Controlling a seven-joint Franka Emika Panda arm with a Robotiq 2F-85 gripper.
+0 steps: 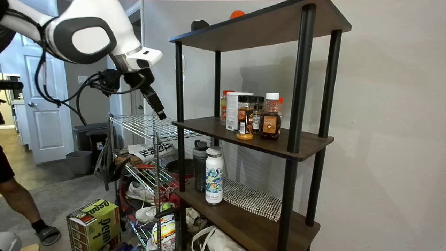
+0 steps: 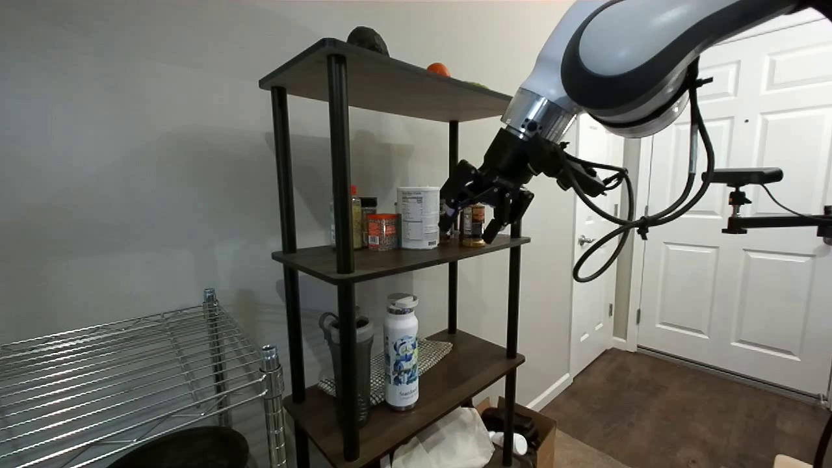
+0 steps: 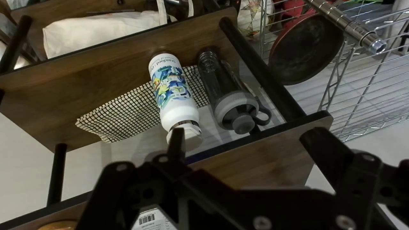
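My gripper (image 1: 161,114) points downward in front of the dark shelf unit's middle board (image 1: 308,140). In the wrist view its fingers (image 3: 245,135) are wide apart with nothing between them. On the middle board stand a white canister (image 2: 419,218), a spice jar with a black lid (image 1: 245,120), a honey bottle with a white cap (image 1: 270,122) and a red jar (image 2: 382,231). In an exterior view the gripper (image 2: 469,229) partly covers the jars behind it. On the lower board stand a white patterned bottle (image 3: 174,91) and a dark grey bottle (image 3: 220,86), both upright, by a checkered cloth (image 3: 127,116).
Black posts (image 1: 296,104) carry the boards. The top board (image 2: 403,84) bears a dark round object (image 2: 368,39) and an orange one (image 2: 439,69). A wire rack (image 1: 139,125) adjoins the shelf. A person's leg (image 1: 21,195) shows at the edge. A camera (image 2: 744,176) hangs on an arm.
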